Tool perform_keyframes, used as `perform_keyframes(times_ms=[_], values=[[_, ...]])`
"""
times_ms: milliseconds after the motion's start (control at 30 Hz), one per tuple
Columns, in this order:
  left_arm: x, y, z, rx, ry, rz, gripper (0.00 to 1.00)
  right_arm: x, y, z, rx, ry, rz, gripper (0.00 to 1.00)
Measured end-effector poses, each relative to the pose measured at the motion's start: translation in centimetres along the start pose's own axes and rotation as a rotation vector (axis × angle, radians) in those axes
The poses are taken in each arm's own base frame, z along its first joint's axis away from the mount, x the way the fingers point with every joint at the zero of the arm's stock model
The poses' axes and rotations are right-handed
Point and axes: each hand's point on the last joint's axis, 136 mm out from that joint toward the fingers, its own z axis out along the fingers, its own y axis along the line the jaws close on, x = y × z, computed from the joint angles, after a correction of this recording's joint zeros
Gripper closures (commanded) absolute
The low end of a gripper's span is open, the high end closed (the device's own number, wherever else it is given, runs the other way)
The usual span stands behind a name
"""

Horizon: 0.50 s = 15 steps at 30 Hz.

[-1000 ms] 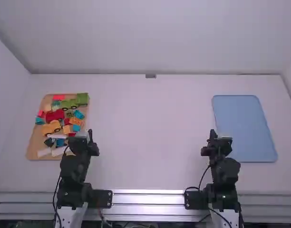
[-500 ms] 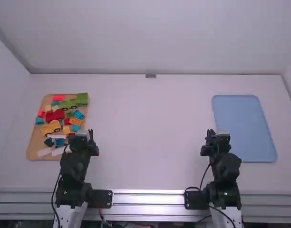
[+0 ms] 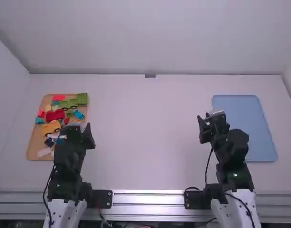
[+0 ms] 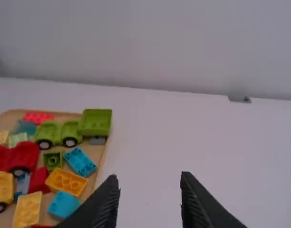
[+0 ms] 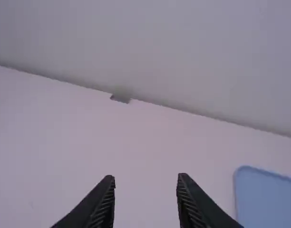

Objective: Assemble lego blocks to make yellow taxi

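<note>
Clock faces per high view, 12 = away from the arm bases. Yellow car base (image 3: 51, 127) is on the tan tray (image 3: 33, 146), just off tray centre toward 9. Long axis runs about 8 to 2, wheels along the near side; can't tell which end is the nose. Red car base (image 3: 55, 115) lies near it toward 12. Green car base (image 3: 68, 104) sits toward tray 1, roughly 8–2, green block (image 3: 82, 99) at its 2 o'clock end. Blue brick (image 3: 78, 114) slants 10–4. White brick (image 3: 43, 152) runs 8–2 by the tray's near edge.

Left hand (image 3: 76, 127) is partly open, at the tray's 3 o'clock side. Right hand (image 3: 212, 121) is partly open too, just off the 9 o'clock side of the blue tray (image 3: 240, 110).

Edges: bench (image 3: 150, 137) meets the wall at 12, small grey fixture (image 3: 150, 76) there. Broad stretch of bench runs between the trays.
</note>
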Motion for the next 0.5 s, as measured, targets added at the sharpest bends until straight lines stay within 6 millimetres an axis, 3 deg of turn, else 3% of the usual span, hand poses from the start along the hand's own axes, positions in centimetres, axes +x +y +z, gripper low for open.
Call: perform_keyframes(times_ms=[200, 267, 500], values=[[-2.6, 0.5, 0.2, -0.048, 0.044, -0.033, 0.5, -3.1, 0.7, 2.0, -0.096, 0.014, -0.049, 0.5], [-4.1, 0.9, 0.5, -0.079, 0.06, -0.05, 0.45, -4.4, 1.1, 3.4, -0.158, 0.031, -0.072, 0.45], [-6.4, 2.0, 1.4, -0.164, 0.103, -0.123, 0.31, -7.0, 2.9, 7.6, -0.334, 0.052, -0.131, 0.31]])
